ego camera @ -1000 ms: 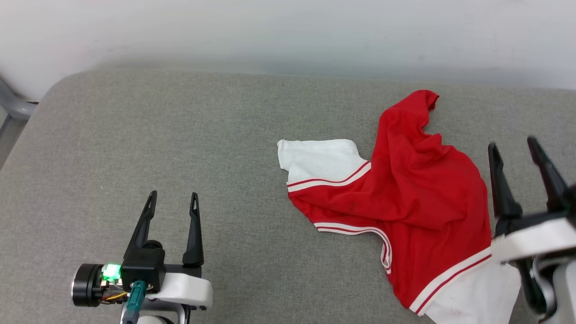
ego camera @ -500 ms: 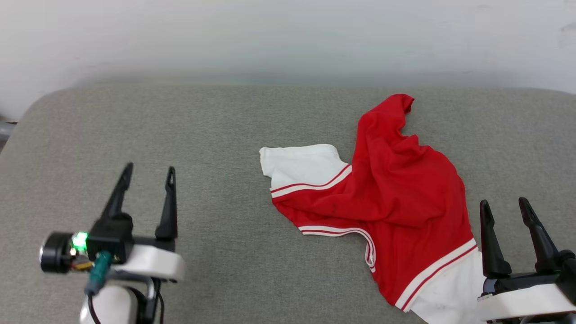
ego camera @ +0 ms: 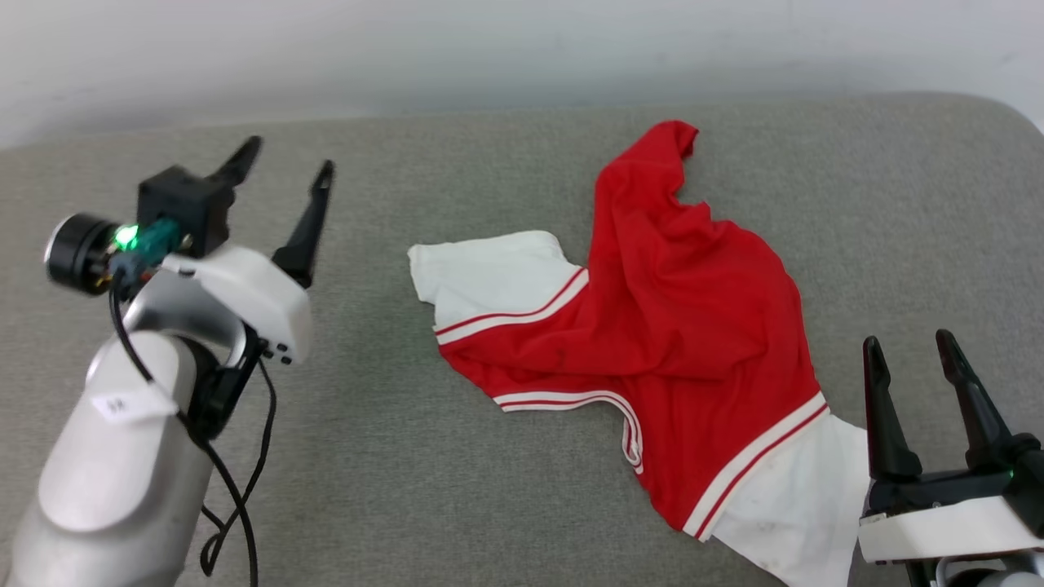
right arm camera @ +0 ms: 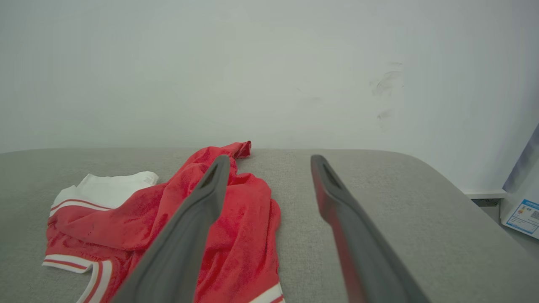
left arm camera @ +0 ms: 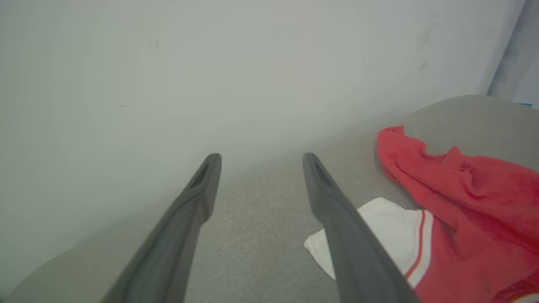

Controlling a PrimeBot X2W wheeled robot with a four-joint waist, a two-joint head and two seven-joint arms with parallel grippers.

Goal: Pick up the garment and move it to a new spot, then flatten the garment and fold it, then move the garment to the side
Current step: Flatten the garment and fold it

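Observation:
The garment (ego camera: 677,326), a red jersey with white sleeves and red-white striped trim, lies crumpled right of centre on the grey cushion (ego camera: 457,481). One white sleeve (ego camera: 481,277) points left, the other (ego camera: 783,505) reaches the near right. My left gripper (ego camera: 289,159) is raised at the left, open and empty, well clear of the cloth. My right gripper (ego camera: 909,344) stands open at the lower right, just beside the near white sleeve. The garment (left arm camera: 454,214) shows at the right in the left wrist view and the garment (right arm camera: 168,219) at the lower left in the right wrist view.
A pale wall (ego camera: 522,49) runs along the cushion's far edge. The cushion's rounded right corner (right arm camera: 425,168) drops off toward the floor, where a white box with a label (right arm camera: 524,214) stands. Bare cushion stretches left of the garment.
The head camera has shifted, so the whole scene sits further left. My left arm has risen and swung up toward the far edge. The right gripper stays low at the right. The garment lies the same.

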